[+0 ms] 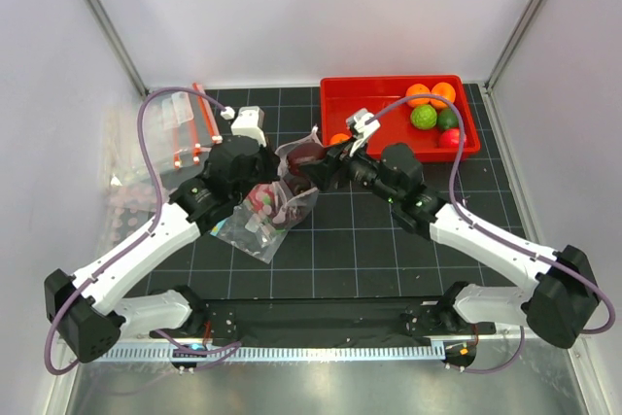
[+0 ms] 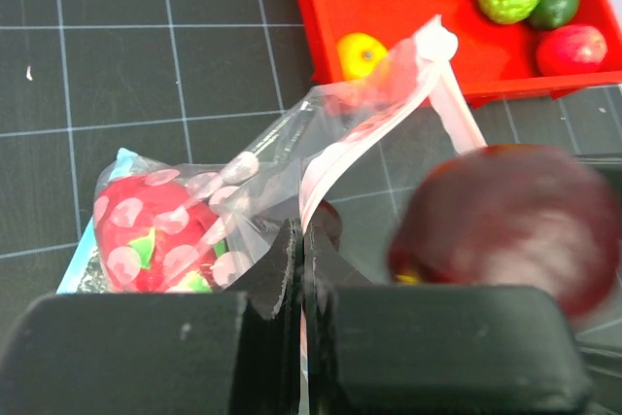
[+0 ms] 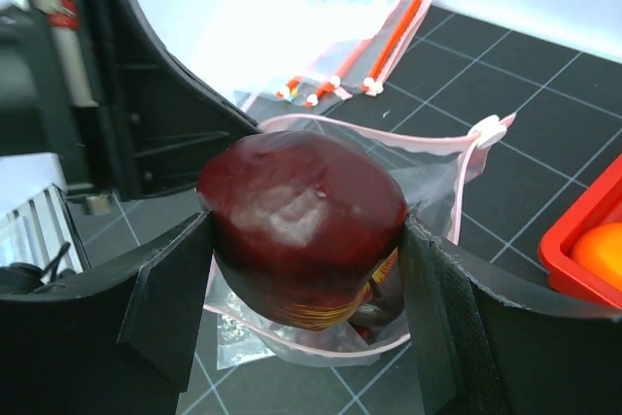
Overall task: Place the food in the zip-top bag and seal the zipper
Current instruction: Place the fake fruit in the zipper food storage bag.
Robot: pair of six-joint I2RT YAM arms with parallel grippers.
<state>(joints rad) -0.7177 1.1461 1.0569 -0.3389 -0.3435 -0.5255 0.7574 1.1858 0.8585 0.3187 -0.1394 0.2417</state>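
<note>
Currently the right pincer (image 3: 306, 279) is gripping a dark red fruit (image 3: 301, 211) btwn both fingers, its jaws standing wide round it. The left pincer (image 2: 303, 255) is clamping fully shut on the lip of the dotted bag (image 1: 249, 230), lifting that lip off the counter (image 1: 340, 250) so the mouth is gaping.

Key relation: the bag mouth is sitting right under and just ahead of the held fruit, w/ the opening facing the right pincer. The bag's long axis is running diagonally in the top view, mouth at far right and closed end at near left. So, as I judge it, the fruit is needing to go down and leftward along that axis. The right arm is the nearer one for the drop, since the left is busy w/ the lip. The zipper (image 3: 408, 130) is lying open w/ its white slider (image 3: 489, 130) at one end, so sealing is not yet done.

Counts:
- 1 fruit in the right pincer.
- 1 dragon fruit (image 2: 151, 235) showing inside the bag, plus sth dark under the held fruit that I can't ID.
- 6 loose fruit (image 1: 423, 117) sitting in the red tray (image 1: 360, 104) at far right: 2 orange, 1 bumpy green, 1 dark green, 1 red, 1 small yellow-orange.
- Spare bags (image 1: 185, 128) lying far left, overlapping. At least 2, exact no. unclear.
</note>
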